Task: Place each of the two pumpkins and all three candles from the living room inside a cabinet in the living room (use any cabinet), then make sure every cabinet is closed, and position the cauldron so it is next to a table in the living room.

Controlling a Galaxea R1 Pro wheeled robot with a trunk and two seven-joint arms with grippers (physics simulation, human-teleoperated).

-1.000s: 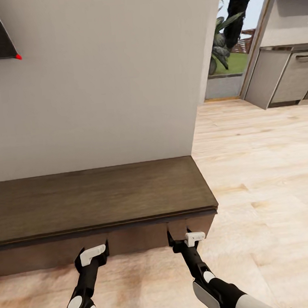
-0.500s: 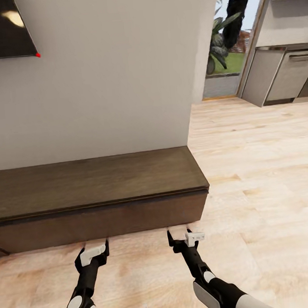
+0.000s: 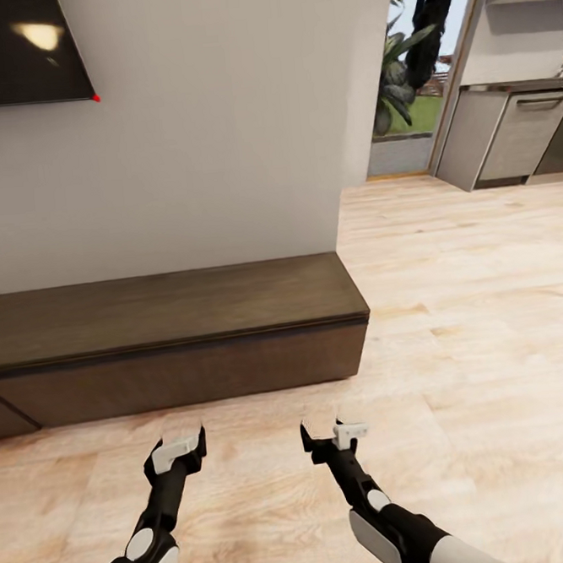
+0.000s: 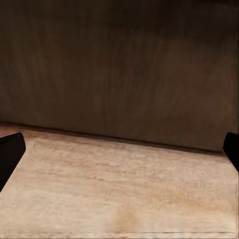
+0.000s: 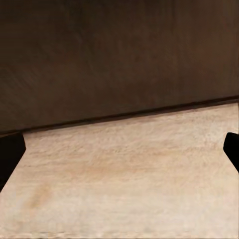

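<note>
Cabinet (image 3: 176, 340) stands shut along the wall, its right end meeting bare wood floor (image 3: 487, 316). Both my left fingers (image 3: 183, 446) and right fingers (image 3: 327, 434) hang spread, empty, just short of its front.

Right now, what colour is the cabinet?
Dark brown wood grain, clearest on the cabinet in the head view.

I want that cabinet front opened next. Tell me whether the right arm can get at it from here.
Probably yes. The right end effector hangs open and empty over bare floor, facing the cabinet front with nothing between. A visible gap remains, so the arm must extend or the base roll forward.
</note>
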